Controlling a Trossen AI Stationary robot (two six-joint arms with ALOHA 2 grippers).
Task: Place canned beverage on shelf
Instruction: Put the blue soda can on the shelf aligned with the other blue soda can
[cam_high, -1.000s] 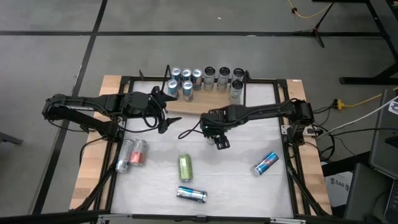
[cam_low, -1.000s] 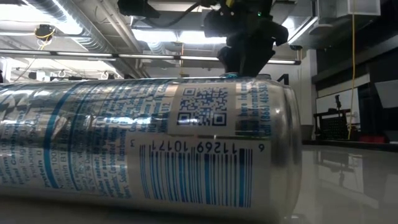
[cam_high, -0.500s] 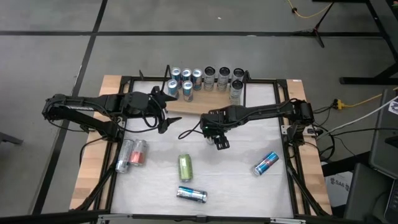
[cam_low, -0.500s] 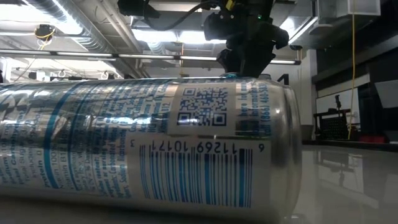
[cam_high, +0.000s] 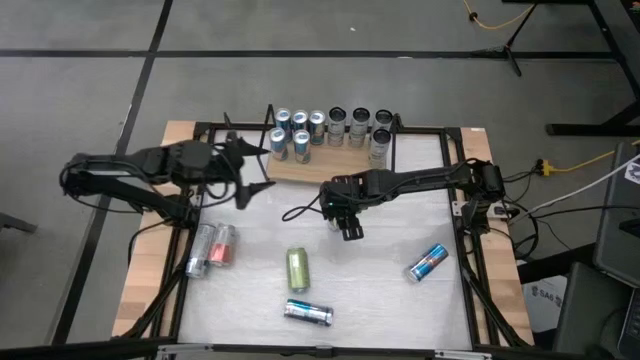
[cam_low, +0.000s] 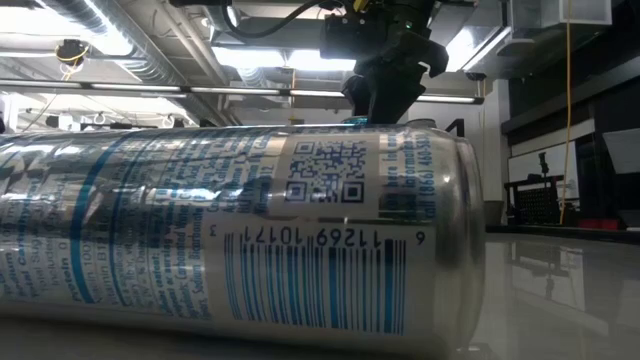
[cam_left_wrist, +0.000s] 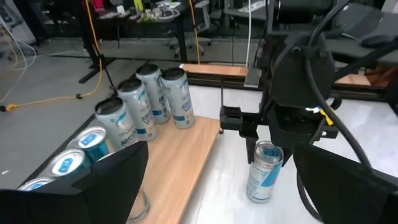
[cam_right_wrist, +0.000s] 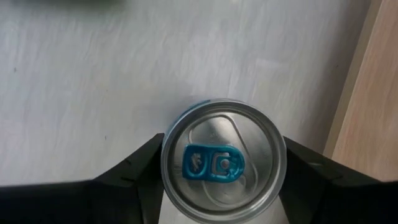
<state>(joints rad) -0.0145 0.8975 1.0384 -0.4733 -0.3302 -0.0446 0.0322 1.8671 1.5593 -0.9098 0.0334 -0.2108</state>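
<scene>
The table (cam_high: 380, 300) has a pale, smooth top with wide bare room near its middle. The shelf (cam_high: 320, 165), a light wooden board, lies along the far edge; upright cans (cam_high: 330, 128) crowd its far side, its near strip bare. In the low view a lying silver can (cam_low: 230, 235) fills most of the picture and hides the table behind it. The right gripper (cam_high: 345, 222) points down just in front of the shelf, clasping an upright can (cam_right_wrist: 222, 163) by its sides; the can's foot rests on the table beside the board's edge. The left gripper (cam_high: 250, 172) hangs spread, holding nothing, at the shelf's left end. Other cans (cam_high: 298, 268) lie scattered, two of them side by side at the left edge.
</scene>
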